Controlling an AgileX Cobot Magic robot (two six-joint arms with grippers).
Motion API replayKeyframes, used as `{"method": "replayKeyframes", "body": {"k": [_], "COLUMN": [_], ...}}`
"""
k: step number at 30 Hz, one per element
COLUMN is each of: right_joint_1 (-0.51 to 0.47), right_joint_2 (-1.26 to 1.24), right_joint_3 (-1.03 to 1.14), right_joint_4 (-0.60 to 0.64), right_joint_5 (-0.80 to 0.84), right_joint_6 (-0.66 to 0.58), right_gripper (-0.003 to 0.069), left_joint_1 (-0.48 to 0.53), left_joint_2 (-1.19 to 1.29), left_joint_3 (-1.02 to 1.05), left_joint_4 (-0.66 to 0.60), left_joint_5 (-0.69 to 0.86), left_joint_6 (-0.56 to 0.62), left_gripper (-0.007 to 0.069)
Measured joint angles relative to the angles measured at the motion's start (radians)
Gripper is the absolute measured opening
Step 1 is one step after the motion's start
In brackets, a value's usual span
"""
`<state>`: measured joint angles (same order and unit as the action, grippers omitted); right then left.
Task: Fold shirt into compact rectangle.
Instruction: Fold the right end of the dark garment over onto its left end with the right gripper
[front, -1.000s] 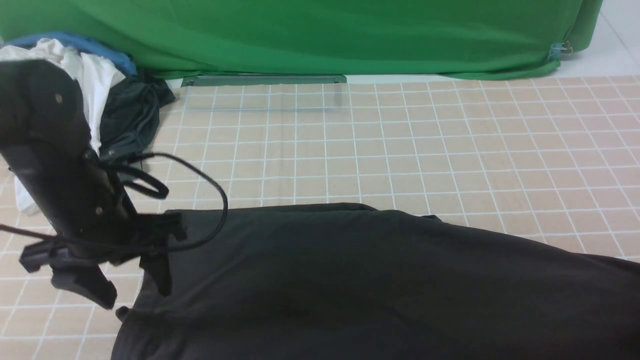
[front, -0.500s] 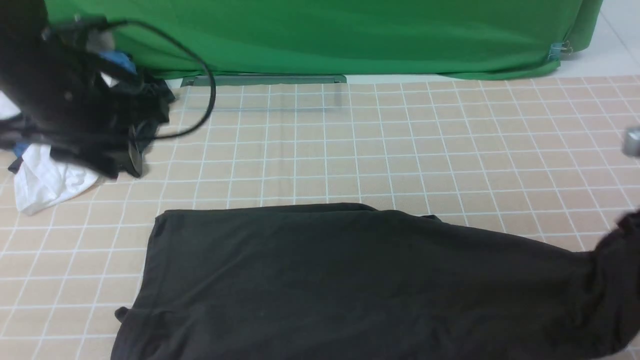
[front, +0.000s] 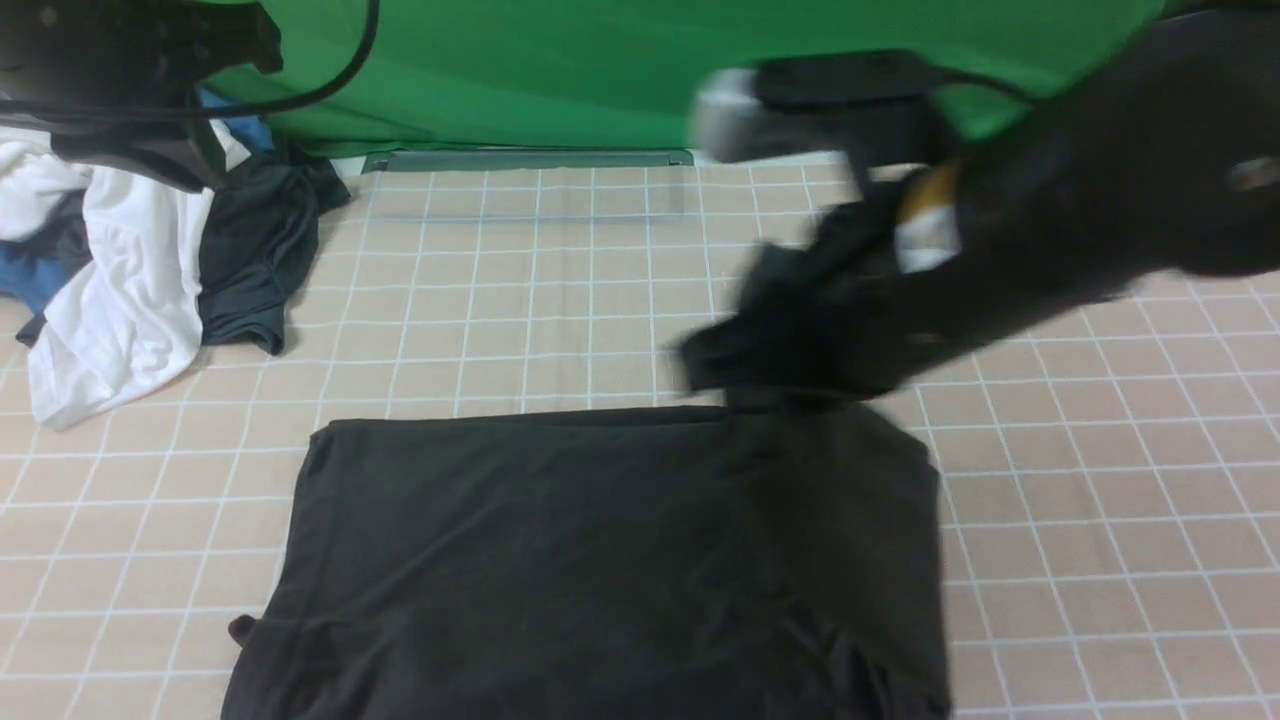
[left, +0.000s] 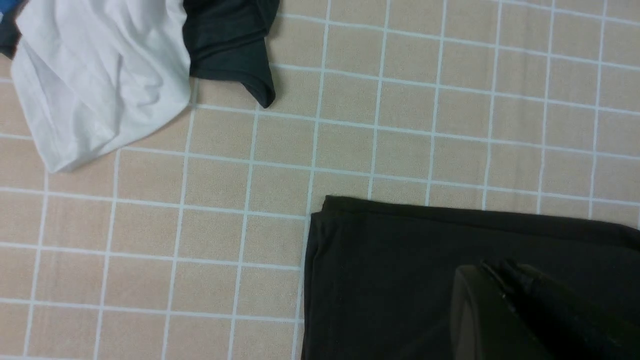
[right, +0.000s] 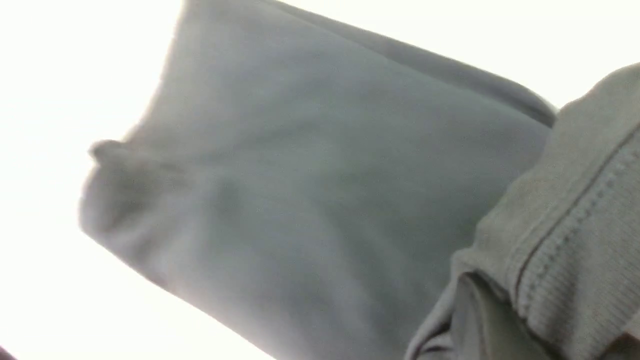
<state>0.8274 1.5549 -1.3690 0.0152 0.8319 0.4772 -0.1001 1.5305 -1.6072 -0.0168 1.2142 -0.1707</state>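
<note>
Black shirt (front: 600, 560) spread flat on the tan checked cloth (front: 1100, 520), nearest the robot, its right side held up in the right gripper, being carried over the body.

Green backdrop (front: 600, 70) hung across the far edge, well beyond the shirt.

Right arm (front: 1100, 210) blurred, reaching across above the shirt's far right corner. Right gripper (front: 790, 350) at that corner, clenched on a hemmed edge of the shirt (right: 565, 220) that fills the wrist view; fingers themselves hidden by fabric.

White garment (front: 130, 290) crumpled beyond the shirt's left corner, apart from it; dark grey-green garment (front: 255, 250) touching its side; a scrap of blue cloth (front: 30, 280) under both.

Left gripper (left: 500, 300) raised clear above the shirt's far left corner, fingers pressed together on nothing.
</note>
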Motion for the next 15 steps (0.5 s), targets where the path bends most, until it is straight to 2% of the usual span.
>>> {"method": "replayKeyframes", "body": {"k": [7, 15], "right_joint_1": [0.167, 0.222], "right_joint_2": [0.227, 0.408], "right_joint_3": [-0.158, -0.220], "right_joint_4": [0.004, 0.024], "right_joint_5": [-0.159, -0.280], "right_joint_6": [0.038, 0.040], "right_gripper": [0.0063, 0.0107], "left_joint_1": [0.000, 0.000], "left_joint_2": [0.000, 0.000], "left_joint_3": [0.000, 0.000], "left_joint_4": [0.005, 0.005], "left_joint_5": [0.001, 0.001], "left_joint_6": [0.000, 0.000], "left_gripper": [0.0015, 0.0015]}}
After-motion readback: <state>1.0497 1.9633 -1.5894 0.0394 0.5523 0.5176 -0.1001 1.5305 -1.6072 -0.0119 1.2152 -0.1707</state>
